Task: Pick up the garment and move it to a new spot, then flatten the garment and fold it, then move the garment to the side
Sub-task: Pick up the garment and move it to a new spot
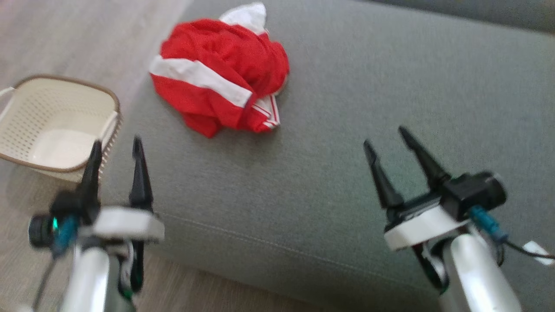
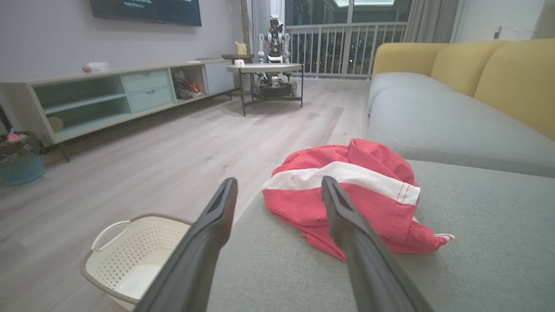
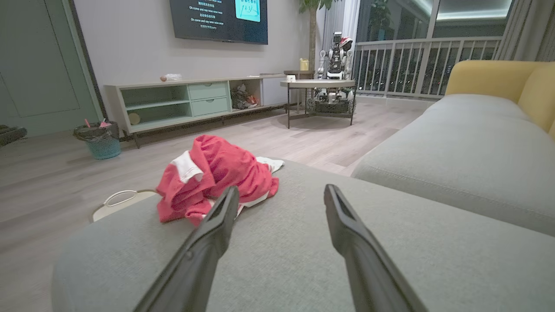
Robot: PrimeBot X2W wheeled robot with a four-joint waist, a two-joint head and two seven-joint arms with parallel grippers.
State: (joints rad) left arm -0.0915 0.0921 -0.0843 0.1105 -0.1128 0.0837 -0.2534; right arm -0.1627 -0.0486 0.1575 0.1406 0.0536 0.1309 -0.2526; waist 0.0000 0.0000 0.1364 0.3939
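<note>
- Head view: the crumpled red fabric garment with white bands [image 1: 219, 73] lies in a heap on the wide grey upholstered cushion [image 1: 347, 108], near the cushion's far left corner.
- Risk: the heap sits close to the cushion's left edge. A pinch that catches only a loose outer fold could drag it over that edge, toward the cream perforated plastic basket [image 1: 65, 102] on the floor just beside the cushion.
- Risk: the layers are bunched, so a grab at the middle would probably lift a knot rather than a hem, which would make flattening harder.
- The left tool [image 1: 117, 142] hovers at the cushion's near left corner, fingers spread wide and empty, pointing toward the garment.
- The right tool [image 1: 385, 136] hovers over the cushion's near right part, equally wide and empty, well apart from the garment.
</note>
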